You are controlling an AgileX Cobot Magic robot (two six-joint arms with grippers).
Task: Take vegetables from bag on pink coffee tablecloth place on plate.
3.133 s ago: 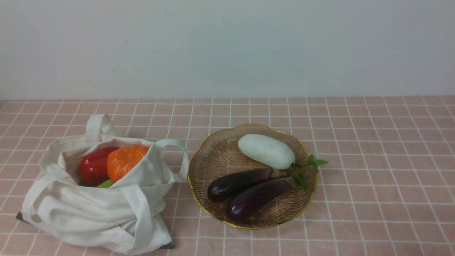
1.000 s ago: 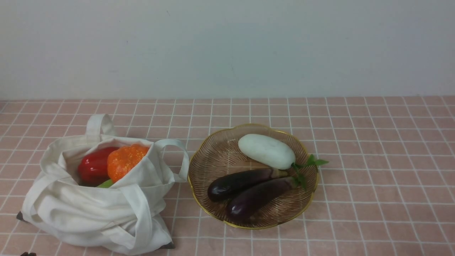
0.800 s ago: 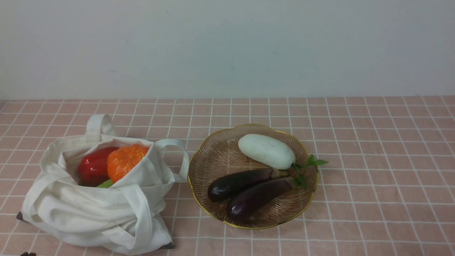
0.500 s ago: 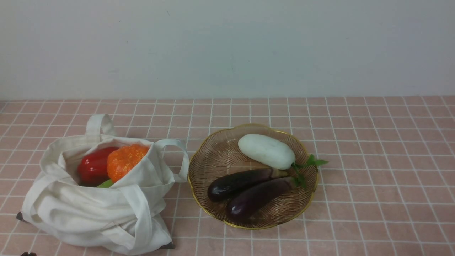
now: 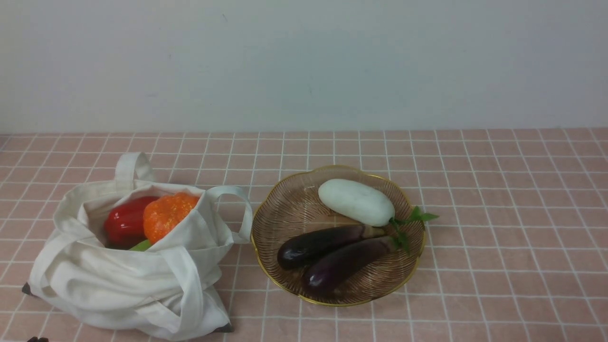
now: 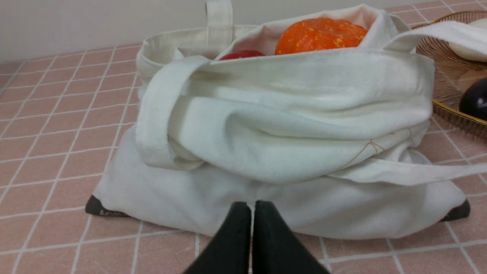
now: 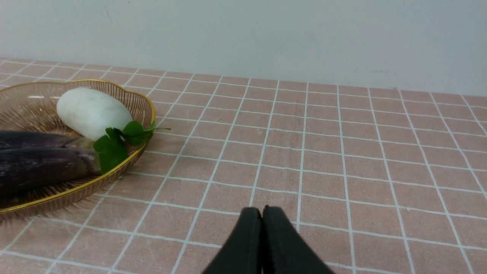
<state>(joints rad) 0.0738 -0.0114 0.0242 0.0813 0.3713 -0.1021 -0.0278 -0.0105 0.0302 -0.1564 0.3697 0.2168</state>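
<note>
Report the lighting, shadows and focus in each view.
Front view: even, soft light, faint shadow under the plate, slightly soft focus. Left wrist view: bag sharp, left pincer dark and featureless. Right wrist view: tablecloth grid crisp, right pincer near-black silhouette.

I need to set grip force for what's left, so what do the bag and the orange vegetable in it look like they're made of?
The bag looks like soft off-white woven cloth, matte: it slumps and creases in folds. The orange vegetable, lobed like a pumpkin, has a slightly glossy skin with yellow speckles, probably moulded plastic or foam; hardness cannot be told.
</note>
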